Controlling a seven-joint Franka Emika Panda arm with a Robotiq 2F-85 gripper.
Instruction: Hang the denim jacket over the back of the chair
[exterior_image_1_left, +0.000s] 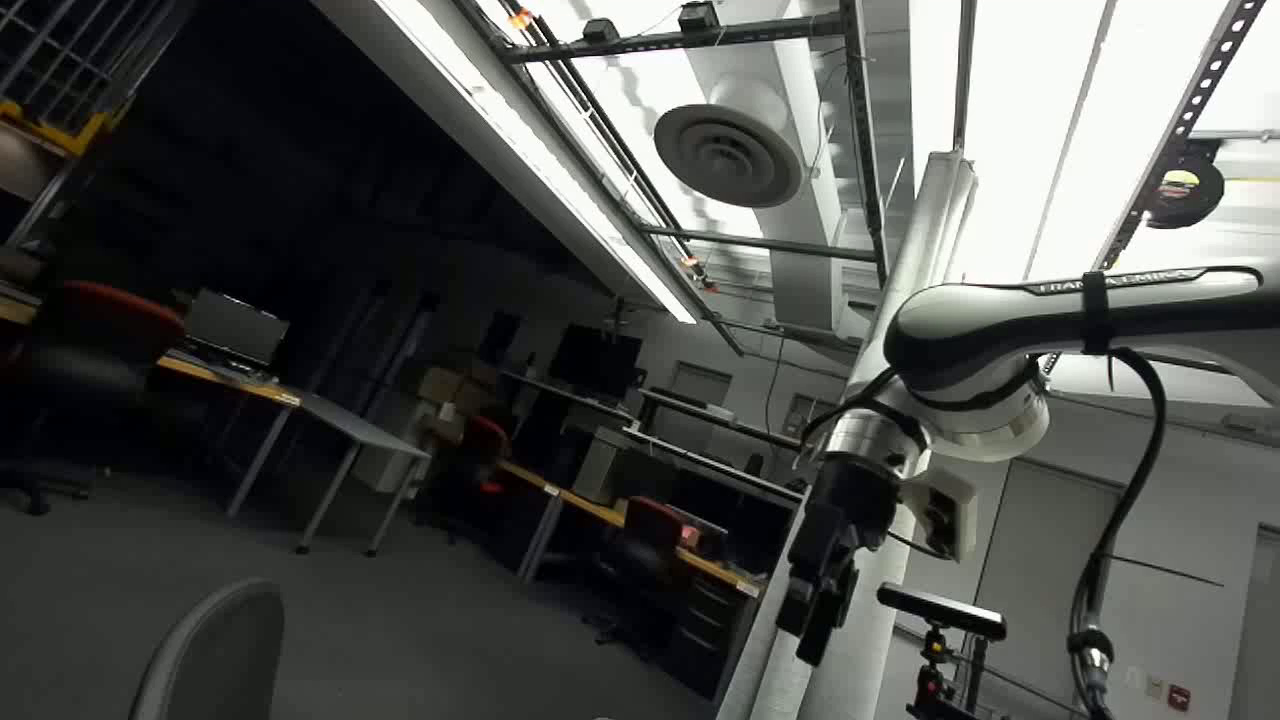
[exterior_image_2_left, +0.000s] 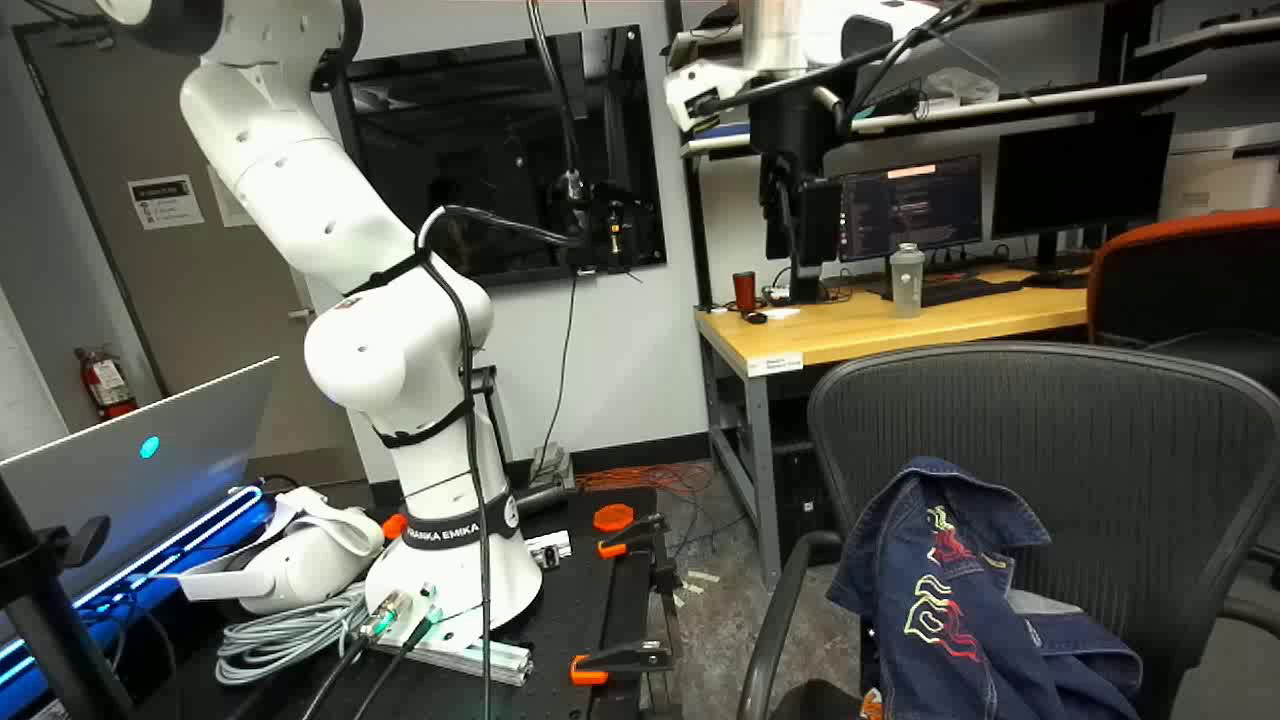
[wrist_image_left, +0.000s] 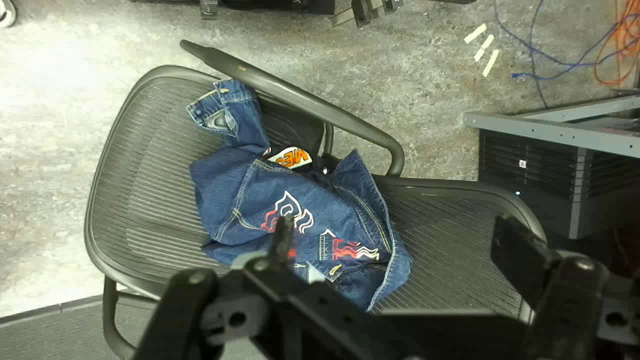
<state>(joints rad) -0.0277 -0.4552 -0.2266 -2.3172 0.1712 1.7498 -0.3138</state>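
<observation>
The denim jacket (exterior_image_2_left: 930, 590) is dark blue with red and white embroidery. It lies bunched on the seat of the chair (exterior_image_2_left: 1120, 430) and leans against the lower front of its dark mesh back. In the wrist view the jacket (wrist_image_left: 310, 200) covers the middle of the chair (wrist_image_left: 450, 230), one cuff lying on the seat. In an exterior view only the chair's rounded top (exterior_image_1_left: 230, 650) shows; the jacket is out of view there. My gripper (wrist_image_left: 392, 230) is open and empty, its fingers wide apart above the jacket and chair back. It also hangs pointing down in both exterior views (exterior_image_1_left: 820, 620) (exterior_image_2_left: 803, 250).
The chair's armrest (wrist_image_left: 300, 95) runs beside the jacket. A wooden desk (exterior_image_2_left: 900, 325) with a bottle (exterior_image_2_left: 907, 280) and monitors stands behind the chair. An orange-edged chair (exterior_image_2_left: 1180, 260) is at the right. Clamps (exterior_image_2_left: 625, 658) sit on the robot's table edge.
</observation>
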